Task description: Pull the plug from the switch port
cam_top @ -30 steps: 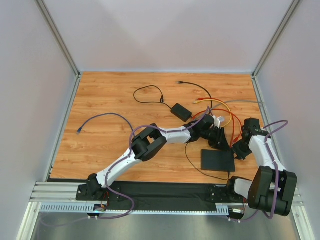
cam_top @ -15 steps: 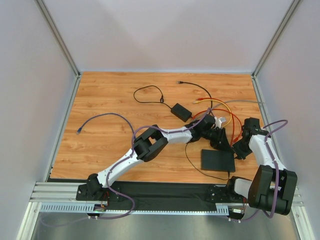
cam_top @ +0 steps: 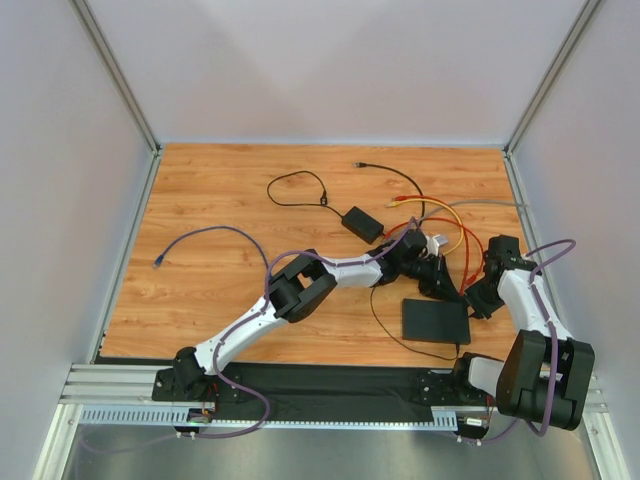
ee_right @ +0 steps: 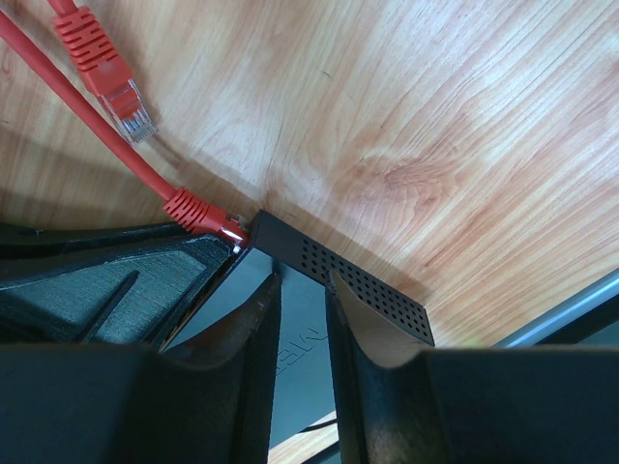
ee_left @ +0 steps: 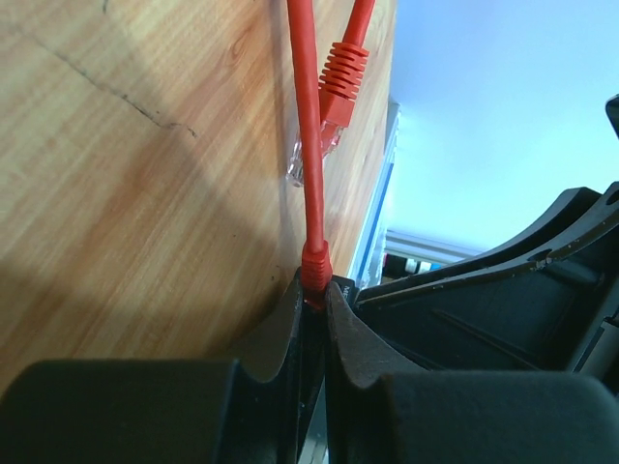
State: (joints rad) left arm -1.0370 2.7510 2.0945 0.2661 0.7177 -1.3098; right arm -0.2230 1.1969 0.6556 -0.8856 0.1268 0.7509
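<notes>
My left gripper (ee_left: 311, 319) looks clamped on the red plug (ee_left: 313, 266); right gripper (ee_right: 302, 309) pins the switch (ee_right: 334, 275). I'd pull straight toward twelve o'clock.

Matte black switch (ee_right: 340, 274) lies on smooth wood-grain table (ee_right: 464, 116).

plug (ee_right: 198, 215): red; switch (ee_right: 338, 280): matte black, dotted vents; table (cam_top: 230, 200): orange woodgrain

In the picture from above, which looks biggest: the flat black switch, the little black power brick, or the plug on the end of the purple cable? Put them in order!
Largest to smallest, as seen from above:
1. The switch
2. The power brick
3. The purple cable's plug, just a tiny tip
</notes>
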